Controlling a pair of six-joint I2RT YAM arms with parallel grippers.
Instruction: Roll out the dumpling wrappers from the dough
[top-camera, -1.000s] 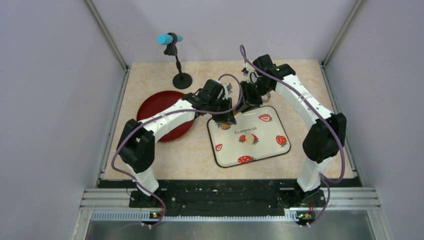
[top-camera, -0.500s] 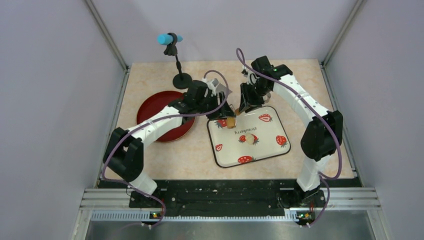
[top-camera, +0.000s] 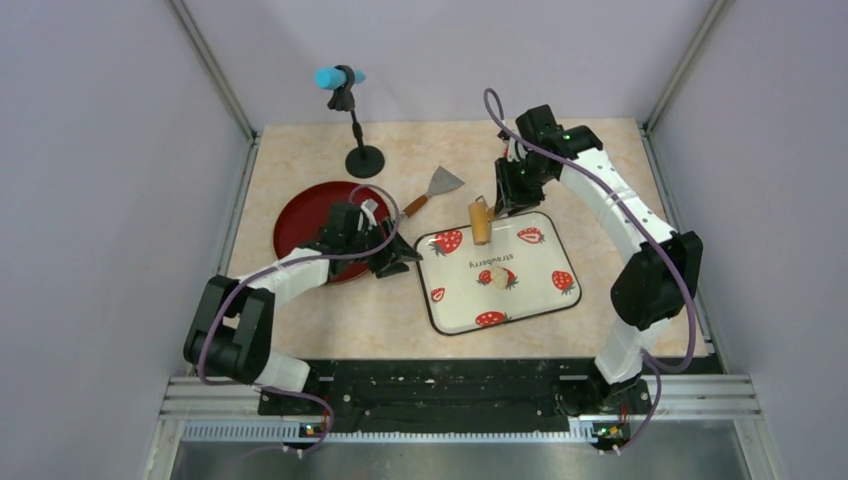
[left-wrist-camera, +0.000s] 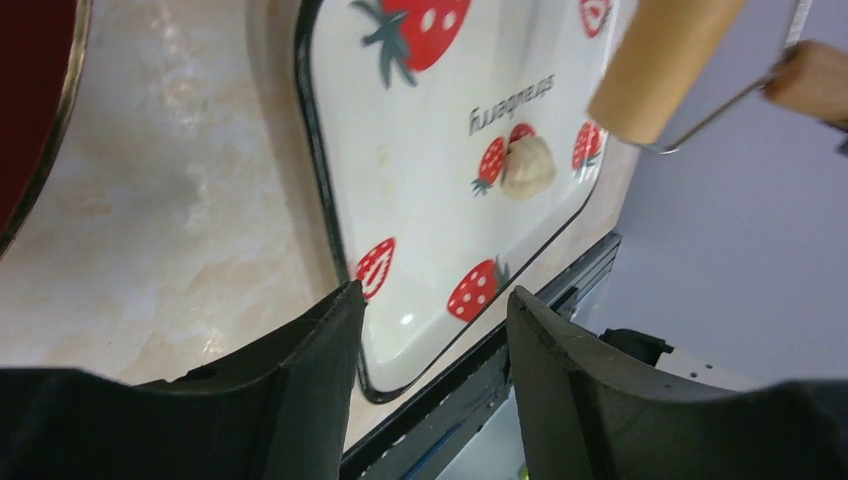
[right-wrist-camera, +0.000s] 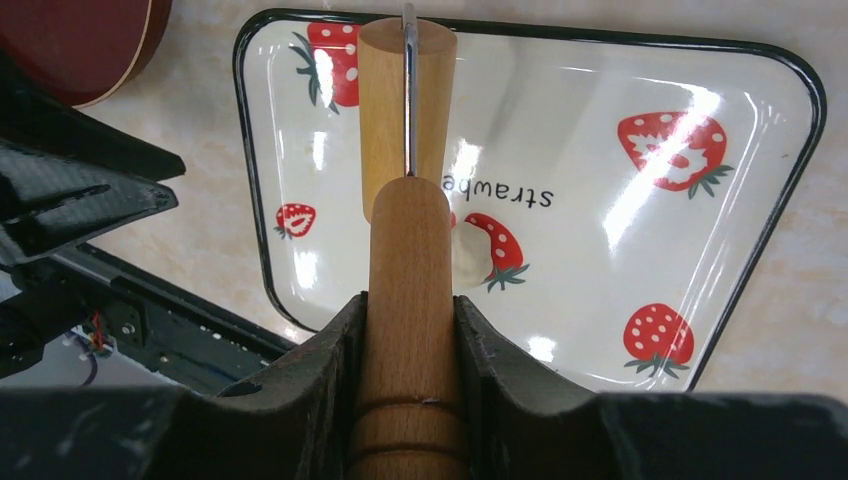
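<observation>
Dough (top-camera: 497, 278) — roundish lump, axis unclear.

Pincer (left-wrist-camera: 432, 305) agape, empty; dough (left-wrist-camera: 527, 165) lump on tray (left-wrist-camera: 400, 140).

the dough (top-camera: 497, 278) lies near the middle of the tray (top-camera: 535, 262), which sits right of the plate (top-camera: 300, 215); the rolling pin (top-camera: 481, 222) hangs over the tray's far edge; the scraper (top-camera: 441, 183) lies behind the tray, right of the stand (top-camera: 364, 160), all on the table (top-camera: 380, 310) but the rolling pin, held up in my right gripper
</observation>
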